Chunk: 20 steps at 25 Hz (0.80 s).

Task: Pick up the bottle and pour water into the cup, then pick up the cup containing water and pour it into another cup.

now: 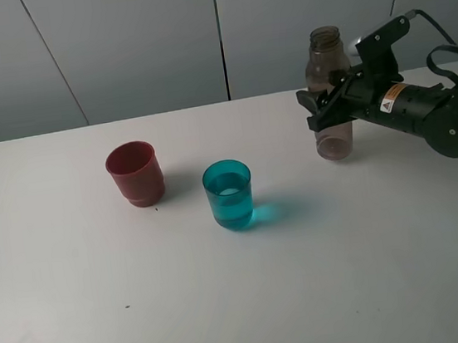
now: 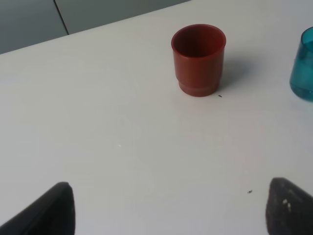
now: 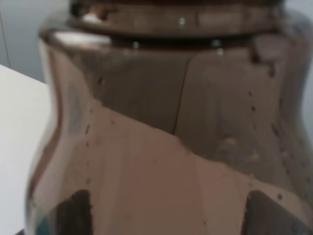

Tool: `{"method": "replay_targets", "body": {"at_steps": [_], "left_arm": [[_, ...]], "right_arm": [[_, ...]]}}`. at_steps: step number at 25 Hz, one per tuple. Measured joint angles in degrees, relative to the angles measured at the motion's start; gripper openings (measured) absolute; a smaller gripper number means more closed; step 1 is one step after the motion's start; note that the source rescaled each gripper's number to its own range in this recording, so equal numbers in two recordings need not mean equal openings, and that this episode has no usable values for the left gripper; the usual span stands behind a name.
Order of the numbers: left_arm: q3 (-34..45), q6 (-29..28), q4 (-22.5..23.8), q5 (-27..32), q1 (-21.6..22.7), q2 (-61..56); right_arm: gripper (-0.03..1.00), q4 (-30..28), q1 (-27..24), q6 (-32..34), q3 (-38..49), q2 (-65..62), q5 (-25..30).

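The smoky brown bottle (image 1: 330, 92) stands upright at the right of the table, uncapped, and it fills the right wrist view (image 3: 166, 147). My right gripper (image 1: 324, 109) is shut on its middle, reaching in from the right. Whether the bottle's base touches the table I cannot tell. The teal cup (image 1: 228, 193) sits mid-table with water in it; its edge shows in the left wrist view (image 2: 304, 66). Left of it stands the red cup (image 1: 136, 174), seen empty and upright (image 2: 198, 58). My left gripper (image 2: 166, 210) is open over bare table, well short of the red cup.
The white table (image 1: 245, 303) runs to a grey panelled wall (image 1: 138, 40) behind. A few tiny dark specks (image 2: 250, 191) lie on the surface near the left gripper.
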Motion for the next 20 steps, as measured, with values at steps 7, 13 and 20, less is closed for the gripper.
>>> {"method": "replay_targets", "body": {"at_steps": [7, 13, 20], "left_arm": [[0.00, 0.00, 0.00, 0.00, 0.00, 0.00], [0.00, 0.00, 0.00, 0.00, 0.00, 0.00], [0.00, 0.00, 0.00, 0.00, 0.00, 0.00]], "right_arm": [[0.00, 0.55, 0.00, -1.10, 0.00, 1.71, -1.80], [0.00, 0.55, 0.00, -1.10, 0.00, 1.85, -1.80], [0.91, 0.55, 0.00, -0.86, 0.00, 1.85, -2.98]]}}
